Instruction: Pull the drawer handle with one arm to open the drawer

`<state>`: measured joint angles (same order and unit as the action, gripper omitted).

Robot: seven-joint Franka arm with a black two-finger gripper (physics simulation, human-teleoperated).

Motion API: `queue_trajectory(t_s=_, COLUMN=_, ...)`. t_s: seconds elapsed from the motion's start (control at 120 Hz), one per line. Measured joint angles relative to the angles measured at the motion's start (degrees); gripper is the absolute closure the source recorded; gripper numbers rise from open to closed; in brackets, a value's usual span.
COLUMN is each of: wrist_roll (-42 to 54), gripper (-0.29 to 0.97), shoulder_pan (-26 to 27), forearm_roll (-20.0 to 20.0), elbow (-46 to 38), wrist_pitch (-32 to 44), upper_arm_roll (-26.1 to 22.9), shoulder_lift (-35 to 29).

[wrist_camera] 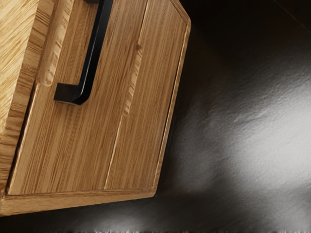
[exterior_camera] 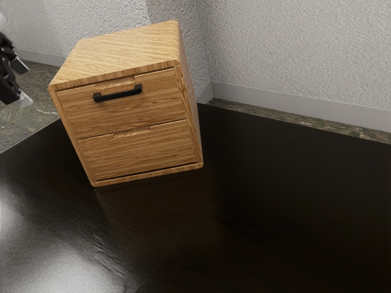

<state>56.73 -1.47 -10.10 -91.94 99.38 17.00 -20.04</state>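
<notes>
A wooden cabinet (exterior_camera: 131, 97) with two drawers stands on the dark table. The upper drawer (exterior_camera: 125, 108) carries a black bar handle (exterior_camera: 117, 93) and sits flush with the cabinet front. The lower drawer (exterior_camera: 137, 149) has no handle. My gripper (exterior_camera: 7, 70) is at the exterior view's left edge, well short of the cabinet and roughly level with the handle. From the hand's camera, the handle (wrist_camera: 90, 53) runs across the drawer front (wrist_camera: 97, 131), some way ahead of the hand.
The glossy dark tabletop (exterior_camera: 256, 226) stretches in front of the cabinet and toward the exterior view's right. White textured walls (exterior_camera: 293, 49) meet in a corner behind the cabinet. A speckled floor strip (exterior_camera: 24, 116) lies at the left.
</notes>
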Motion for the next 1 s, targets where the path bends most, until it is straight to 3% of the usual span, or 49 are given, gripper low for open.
queue_trajectory(t_s=0.633, wrist_roll=4.0, gripper=0.0, shoulder_pan=2.95, forearm_roll=0.7, elbow=-5.78, wrist_pitch=9.68, upper_arm_roll=2.98, shoulder_lift=1.36)
queue_trajectory(t_s=1.0, wrist_roll=3.88, gripper=0.0, shoulder_pan=4.66, forearm_roll=-0.41, elbow=-10.46, wrist_pitch=19.23, upper_arm_roll=4.36, shoulder_lift=2.84)
